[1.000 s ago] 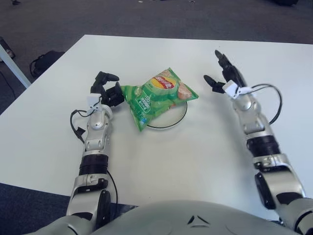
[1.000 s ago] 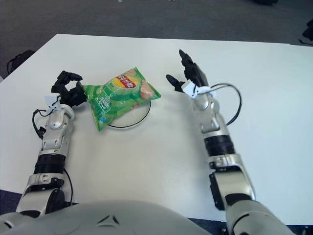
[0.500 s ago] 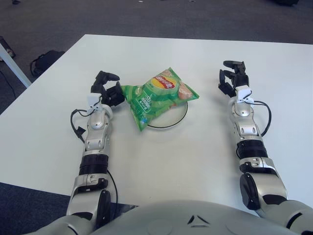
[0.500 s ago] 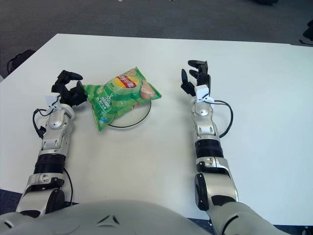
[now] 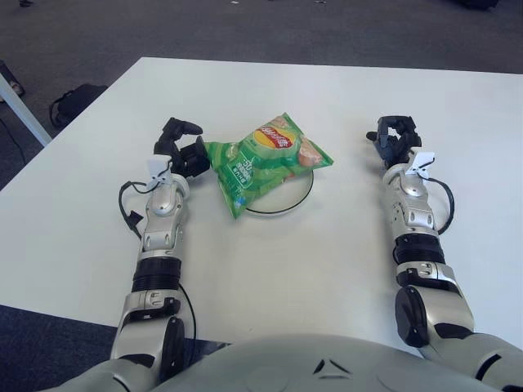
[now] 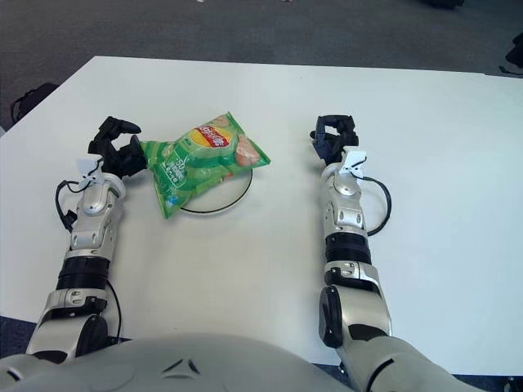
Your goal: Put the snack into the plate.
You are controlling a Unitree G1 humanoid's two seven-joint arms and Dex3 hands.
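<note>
a white table point(image 5: 270, 261) seen from above by a humanoid robot. a green snack bag point(image 5: 263, 160) lies across a round plate point(image 5: 299, 193) with a dark rim, covering most of it, its lower left end hanging past the rim onto the table. the left hand point(image 5: 181, 153) sits at the bag's left edge, its black fingers curled in against that edge; whether they actually pinch it cannot be told. the right hand point(image 5: 395, 140) is well apart to the right of the plate, fingers curled into a loose fist, holding nothing.
</note>
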